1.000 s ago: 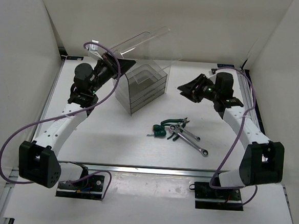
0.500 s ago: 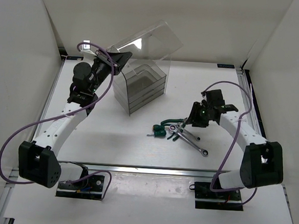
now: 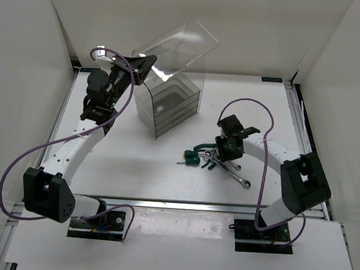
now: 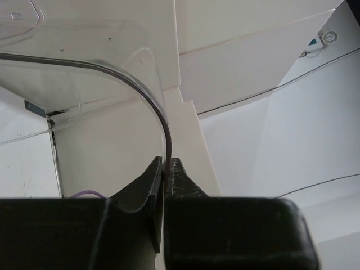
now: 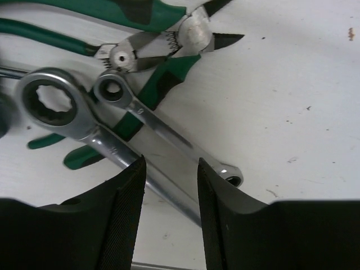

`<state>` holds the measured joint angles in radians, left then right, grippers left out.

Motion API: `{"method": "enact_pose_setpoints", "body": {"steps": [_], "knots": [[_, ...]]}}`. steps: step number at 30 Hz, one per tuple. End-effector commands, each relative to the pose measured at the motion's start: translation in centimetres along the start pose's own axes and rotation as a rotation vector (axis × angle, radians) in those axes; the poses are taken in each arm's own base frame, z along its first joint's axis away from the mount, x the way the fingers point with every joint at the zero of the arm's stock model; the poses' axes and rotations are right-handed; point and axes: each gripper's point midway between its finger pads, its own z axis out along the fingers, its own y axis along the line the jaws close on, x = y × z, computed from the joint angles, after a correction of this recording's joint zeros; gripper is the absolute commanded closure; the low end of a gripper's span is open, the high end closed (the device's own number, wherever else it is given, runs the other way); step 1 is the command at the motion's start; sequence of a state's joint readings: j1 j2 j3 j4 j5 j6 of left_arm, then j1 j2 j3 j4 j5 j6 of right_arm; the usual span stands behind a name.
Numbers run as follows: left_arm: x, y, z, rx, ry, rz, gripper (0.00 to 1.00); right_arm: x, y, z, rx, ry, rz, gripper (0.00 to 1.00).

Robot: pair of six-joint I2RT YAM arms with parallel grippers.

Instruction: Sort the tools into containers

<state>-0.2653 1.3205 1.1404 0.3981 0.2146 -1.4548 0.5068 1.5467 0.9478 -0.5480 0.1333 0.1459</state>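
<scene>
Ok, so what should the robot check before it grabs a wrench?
1. Right tool open: ok.
2. Only one wrench in its gap: cannot tell; the big silver ring-head wrench and slim silver wrench both run close.
3. Wrenches free of the green-handled pliers: not ok, they lie across its handles.
4. Left tool shut on the clear plastic lid: ok.
5. Lid lifted off the smoky-clear drawer organiser: ok.
</scene>
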Motion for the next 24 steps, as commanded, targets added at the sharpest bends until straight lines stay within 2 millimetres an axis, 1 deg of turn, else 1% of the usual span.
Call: {"method": "enact_pose_setpoints", "body": {"steps": [1,2,3,5,9,10,16,17,18,19,20,21,22,24], "knots": [[-1.4,0.0,0.4,-0.025,-0.061,-0.072,0.9,-1.6,-1.4,-0.2,0.112,-0.048,-0.062,0.54],[-1.2,0.1,0.5,-0.026,-0.054,-0.075,0.9,-1.7,-1.5,-0.2,0.125,-0.056,-0.064,0.54],[-1.1,-0.3,0.4,-0.021,-0.052,-0.078,0.9,-1.7,-1.6,-0.1,0.134,-0.054,-0.069,0.55],[-1.2,-0.1,0.4,-0.024,-0.053,-0.081,0.9,-2.0,-1.3,0.0,0.125,-0.062,-0.088,0.54],[-1.2,-0.2,0.5,-0.026,-0.053,-0.079,0.9,-1.5,-1.2,1.2,0.115,-0.027,-0.118,0.54],[-1.1,-0.1,0.6,-0.027,-0.047,-0.082,0.9,-1.3,-1.2,1.7,0.112,-0.015,-0.121,0.54],[-0.9,-0.3,0.7,-0.03,-0.033,-0.099,0.9,-0.9,-1.3,3.1,0.121,0.012,-0.13,0.54],[-1.0,-0.2,0.7,-0.033,-0.04,-0.102,0.9,-0.6,-1.2,3.5,0.115,0.027,-0.139,0.55],[-1.1,-0.4,0.7,-0.03,-0.041,-0.105,0.9,-0.8,-1.2,3.6,0.116,0.025,-0.133,0.56],[-1.1,-0.6,0.6,-0.029,-0.041,-0.107,0.9,-0.7,-0.8,3.7,0.108,0.029,-0.141,0.57],[-1.0,-0.3,0.7,-0.036,-0.042,-0.115,0.9,-0.8,-1.0,3.9,0.111,0.03,-0.131,0.63],[-1.1,-0.6,0.6,-0.03,-0.041,-0.128,0.9,-0.9,-0.9,3.9,0.108,0.035,-0.128,0.66],[-1.0,-0.7,0.6,-0.028,-0.04,-0.132,0.9,-0.7,-0.9,4.1,0.102,0.048,-0.126,0.76],[-1.0,-0.9,0.6,-0.025,-0.04,-0.141,0.9,-0.7,-0.6,4.3,0.093,0.062,-0.115,0.87]]}}
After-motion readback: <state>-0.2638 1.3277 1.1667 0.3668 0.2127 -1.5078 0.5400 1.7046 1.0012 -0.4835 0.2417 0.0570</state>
